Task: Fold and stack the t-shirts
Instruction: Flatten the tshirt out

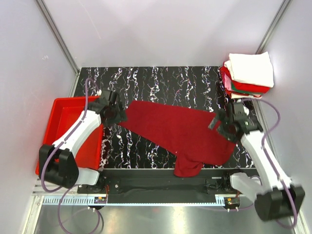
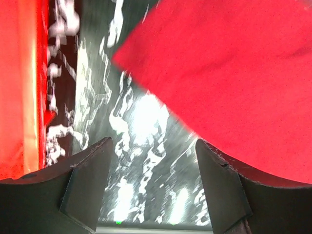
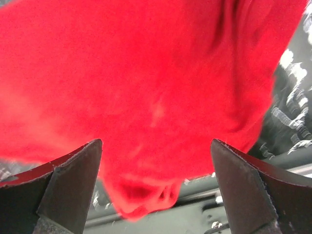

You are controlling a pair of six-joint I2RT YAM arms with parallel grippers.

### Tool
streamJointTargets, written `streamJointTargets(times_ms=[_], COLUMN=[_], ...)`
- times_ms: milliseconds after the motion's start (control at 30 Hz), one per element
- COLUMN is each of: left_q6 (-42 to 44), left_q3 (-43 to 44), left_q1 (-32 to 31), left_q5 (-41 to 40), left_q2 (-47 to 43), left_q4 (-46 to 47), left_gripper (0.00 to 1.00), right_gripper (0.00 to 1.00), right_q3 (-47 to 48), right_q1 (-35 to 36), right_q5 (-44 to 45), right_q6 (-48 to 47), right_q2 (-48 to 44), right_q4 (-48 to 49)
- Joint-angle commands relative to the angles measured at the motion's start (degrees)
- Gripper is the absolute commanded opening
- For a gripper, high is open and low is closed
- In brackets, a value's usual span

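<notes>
- Bench [image 1: 161, 80]: black slab with white marbling, carries everything. Arm bases sit along its 6 o'clock edge.
- Maroon t-shirt [image 1: 180, 131]: unfolded and lying flat-ish mid-bench. It runs diagonally from 10 o'clock down to 4 o'clock. One lobe drapes over the bench edge at 6 o'clock. Some wrinkles near the 3 o'clock end.
- Red tray [image 1: 48, 131]: rigid plastic, at the bench's 9 o'clock side and hanging partly past its edge. The left arm crosses over it. In the left wrist view it shows as a red band at 9 o'clock [image 2: 19, 87].
- Folded t-shirts stack [image 1: 248, 73]: at the 1 o'clock corner, well apart from the maroon t-shirt. White tee on top, red and green layers visible under it.
- Left hand [image 1: 116, 111]: at the maroon t-shirt's 10 o'clock corner. Left wrist view [image 2: 153, 143] shows the fingers spread apart with only bare bench between them. The shirt [image 2: 229, 73] edge lies just past the 3 o'clock finger and is not gripped.
- Right hand [image 1: 220, 122]: over the shirt's 3 o'clock end. Right wrist view [image 3: 156, 142] shows the fingers wide apart, with cloth [image 3: 146, 73] filling the frame beyond them and nothing clamped.
</notes>
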Motion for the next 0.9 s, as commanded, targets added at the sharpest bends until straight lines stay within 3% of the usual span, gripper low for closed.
streamJointTargets(times_ms=[0,33,100,200,233,333,467,567,867], left_q6=[0.54,0.54,0.19,-0.16,-0.08,-0.25,-2.97,-4.11,-5.61], left_q3=[-4.23,-5.56,-8.89,-11.37,-11.90,-11.38,-10.14,-9.01,-2.06], left_q1=[0.04,0.04,0.04,0.12,0.12,0.12,0.21,0.65,2.06], left_q5=[2.18,2.09,2.27,2.53,2.44,1.92,-0.81,-1.60,-2.66], left_q2=[-5.20,-5.46,-5.38,-4.33,-3.71,-0.64,3.66,6.91,19.66], left_q4=[3.64,4.25,6.01,8.82,9.26,10.50,10.76,12.86,15.59], left_gripper=[0.75,0.75,0.75,0.75,0.75,0.74,0.71,0.71,0.72], right_gripper=[0.99,1.00,1.00,1.00,1.00,1.00,1.00,1.00,1.00], right_q3=[-4.33,-6.10,-10.42,-12.53,-12.80,-15.08,-13.17,-10.17,-11.92], right_q1=[-0.01,0.34,4.09,12.88,19.79,32.01,49.59,52.55,54.39], right_q5=[-8.73,-14.41,-17.10,-12.99,-10.02,-7.10,1.86,4.69,1.35], right_q6=[4.42,5.47,9.51,17.06,18.99,25.15,35.51,35.80,35.27], right_q2=[-11.75,-13.60,-18.26,-22.23,-22.32,-17.77,-2.86,4.20,9.22], right_q4=[-1.55,-1.28,-1.54,-3.91,-4.70,-3.31,0.39,-0.14,8.03])
